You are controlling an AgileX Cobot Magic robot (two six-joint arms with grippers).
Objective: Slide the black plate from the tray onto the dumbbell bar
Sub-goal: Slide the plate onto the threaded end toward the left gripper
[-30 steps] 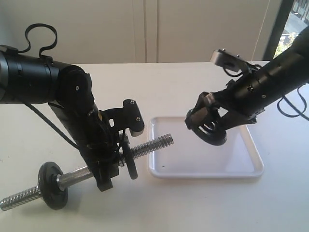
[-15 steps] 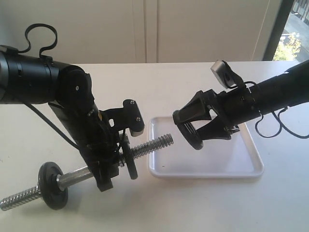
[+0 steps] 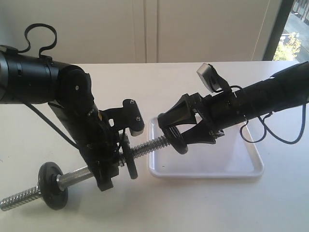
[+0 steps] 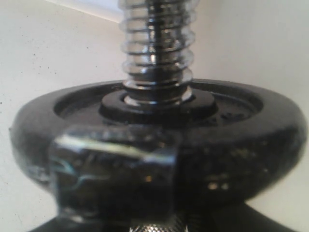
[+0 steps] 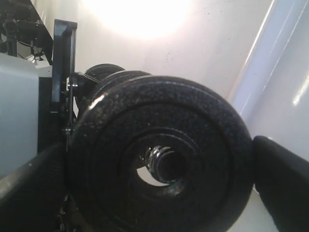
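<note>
My right gripper is shut on the black plate, held upright above the left rim of the white tray. The chrome dumbbell bar slants up from the lower left, and its threaded tip sits just inside the plate's centre hole. In the right wrist view the bar end shows through the hole of the plate, off-centre. My left gripper is shut on the bar's smooth middle. The left wrist view looks along the threaded bar.
Two other black plates sit on the bar: one against my left gripper, one near the far left end. The bar's left tip rests low by the table's front-left edge. A window stands at the far right.
My right gripper has swung left and lower with the black plate, from above the tray to the bar's tip, which now enters the hole. The left arm and bar have not moved.
</note>
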